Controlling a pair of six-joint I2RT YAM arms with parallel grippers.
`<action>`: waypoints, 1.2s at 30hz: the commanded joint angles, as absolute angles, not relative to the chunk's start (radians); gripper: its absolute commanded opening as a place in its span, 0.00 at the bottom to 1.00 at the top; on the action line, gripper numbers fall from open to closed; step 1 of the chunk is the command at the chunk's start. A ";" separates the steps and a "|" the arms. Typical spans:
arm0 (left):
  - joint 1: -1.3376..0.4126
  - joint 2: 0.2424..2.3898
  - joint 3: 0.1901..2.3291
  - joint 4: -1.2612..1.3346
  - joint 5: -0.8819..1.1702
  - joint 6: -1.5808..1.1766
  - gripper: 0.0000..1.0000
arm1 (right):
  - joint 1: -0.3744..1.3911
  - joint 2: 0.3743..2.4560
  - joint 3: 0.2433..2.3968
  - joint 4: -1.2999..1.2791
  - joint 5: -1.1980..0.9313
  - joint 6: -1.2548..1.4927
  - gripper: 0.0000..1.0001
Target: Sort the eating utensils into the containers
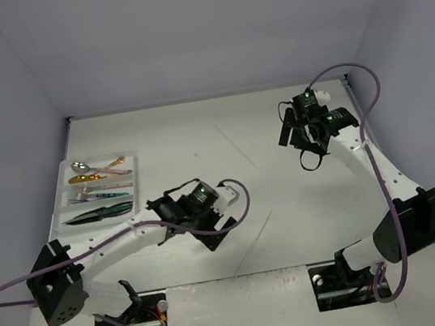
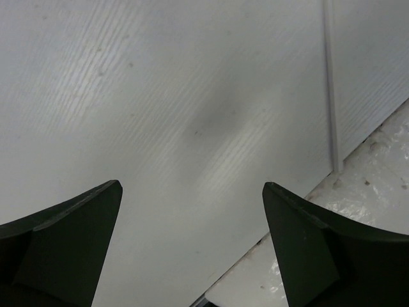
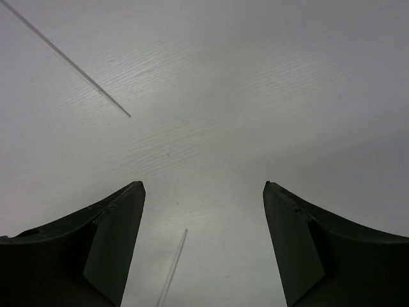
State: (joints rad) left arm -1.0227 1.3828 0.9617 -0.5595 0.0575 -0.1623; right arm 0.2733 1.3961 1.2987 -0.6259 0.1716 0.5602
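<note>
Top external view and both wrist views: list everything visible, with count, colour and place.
tray: one, white, long compartments, far left of table.
utensils: several, exact count unclear; silver, gold, pink, dark green-black; all inside the tray.
thin pale lines: two, on the middle of the table between the grippers; sticks or marks, cannot tell.
table: one, white.
cables: purple, one along each arm.
left gripper: open, empty, over bare table.
right gripper: open, empty, far right.
</note>
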 commanded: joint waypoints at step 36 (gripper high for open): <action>-1.162 1.803 1.114 -0.386 0.036 -0.405 0.31 | 0.237 1.100 1.166 -0.632 0.206 0.504 0.70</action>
State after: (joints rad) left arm -1.2242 1.7792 1.1191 -0.3992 0.0031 -0.3806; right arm 0.2426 1.1395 1.1716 -0.6486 0.1944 0.5091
